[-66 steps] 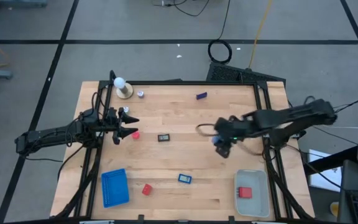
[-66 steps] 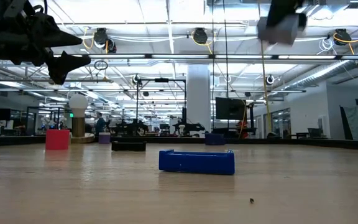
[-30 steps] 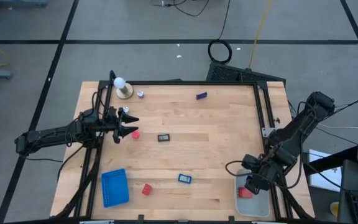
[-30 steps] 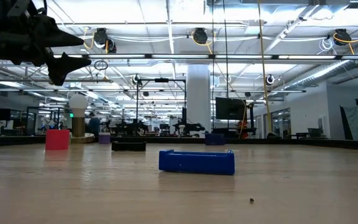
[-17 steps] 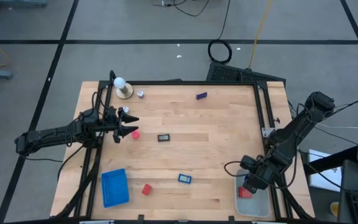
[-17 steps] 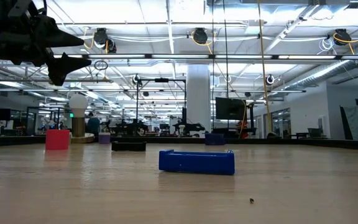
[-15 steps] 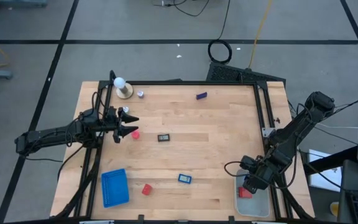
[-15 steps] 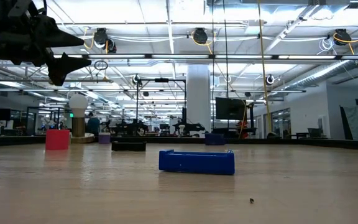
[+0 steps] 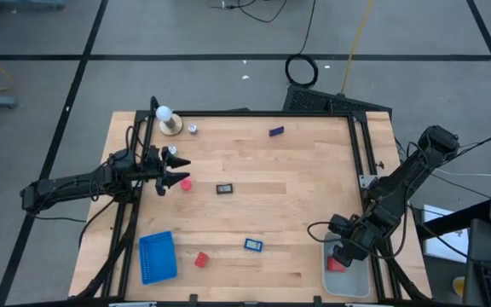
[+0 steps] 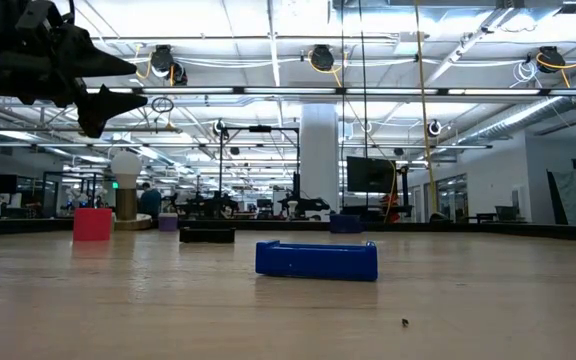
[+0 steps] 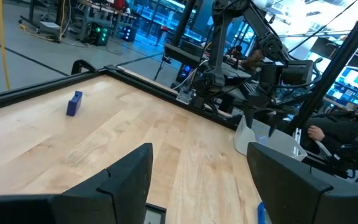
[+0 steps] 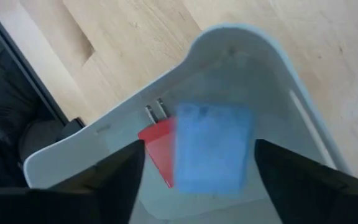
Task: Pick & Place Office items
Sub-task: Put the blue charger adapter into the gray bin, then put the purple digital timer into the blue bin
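My right gripper hangs open over the pale bin at the near right. In the right wrist view a blurred pale-blue block shows between its fingers, apart from both, over a red block in the bin. My left gripper waits open at the table's left, above a red block. On the wood lie a black piece, a blue piece, a red block, a dark-blue piece and a small pale bit.
A white ball on a tan base stands at the far left corner. A blue ribbed tray lies at the near left. Black rails edge the table. Bare wood spreads across the middle and the far right.
My right gripper has swung from the middle of the table, where it carried a pale-blue piece, to the near right corner over the bin. It has sunk on the way and then kept still. My left arm has not moved.
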You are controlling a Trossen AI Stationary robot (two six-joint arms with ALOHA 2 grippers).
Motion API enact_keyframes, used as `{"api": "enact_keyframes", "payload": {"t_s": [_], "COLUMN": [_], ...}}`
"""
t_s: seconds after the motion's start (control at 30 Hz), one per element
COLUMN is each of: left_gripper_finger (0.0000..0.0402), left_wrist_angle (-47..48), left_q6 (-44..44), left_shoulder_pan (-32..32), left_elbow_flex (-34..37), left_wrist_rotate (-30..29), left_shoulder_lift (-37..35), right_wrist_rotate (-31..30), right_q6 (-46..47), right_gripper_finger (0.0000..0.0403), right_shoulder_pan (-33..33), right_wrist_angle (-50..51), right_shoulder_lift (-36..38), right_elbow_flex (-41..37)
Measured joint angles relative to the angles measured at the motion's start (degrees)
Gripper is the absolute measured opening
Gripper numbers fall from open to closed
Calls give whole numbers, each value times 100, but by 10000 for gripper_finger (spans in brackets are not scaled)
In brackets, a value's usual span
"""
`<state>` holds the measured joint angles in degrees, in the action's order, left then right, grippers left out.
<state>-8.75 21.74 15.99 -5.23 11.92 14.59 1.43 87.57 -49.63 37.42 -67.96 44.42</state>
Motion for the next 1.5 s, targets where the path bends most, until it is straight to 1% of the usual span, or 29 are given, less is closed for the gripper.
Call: {"api": "enact_keyframes", "payload": {"t_s": [0.1,0.2,0.3,0.43,0.6,0.67,0.8,0.93,1.03,1.13,1.23,1.3,1.4,1.43,1.5], "left_gripper_finger": [259,260,259,259,260,259,259,260,259,259,259,259,260,259,260], "left_wrist_angle": [2,2,2,0,-17,-70,-178,-184,-184,-184,-186,-184,-184,-184,-184], "left_q6": [-3,-13,-44,-112,-83,-109,-176,-87,-8,193,394,430,430,430,415], "left_shoulder_pan": [1,0,2,2,2,2,0,2,0,2,0,1,0,0,2], "left_elbow_flex": [0,0,0,0,0,0,0,0,0,0,0,0,0,0,0], "left_wrist_rotate": [-2,-2,-2,-15,-337,-350,-350,-350,-348,-331,-197,-107,14,20,13], "left_shoulder_lift": [1,0,0,0,1,2,0,2,2,2,2,0,0,2,2], "right_wrist_rotate": [-2,-2,16,24,7,-133,-784,-1421,-1847,-2255,-2521,-2586,-2475,-2295,-1723], "right_q6": [-2,12,39,111,25,-148,-831,-1868,-3078,-4521,-5665,-6131,-6410,-6463,-6491], "right_gripper_finger": [335,349,351,344,341,341,339,339,339,339,339,339,338,338,338], "right_shoulder_pan": [0,2,39,141,361,463,684,903,999,1106,1246,1428,1894,2103,2604], "right_wrist_angle": [3,3,-87,-523,-1216,-1547,-2138,-2625,-2961,-3357,-3818,-3977,-3789,-3664,-3391], "right_shoulder_lift": [0,0,0,87,438,631,1079,1502,1704,1790,1788,1790,1789,1786,1765], "right_elbow_flex": [0,0,0,0,0,0,-1,-2,-2,-1,-2,-2,0,0,0]}}
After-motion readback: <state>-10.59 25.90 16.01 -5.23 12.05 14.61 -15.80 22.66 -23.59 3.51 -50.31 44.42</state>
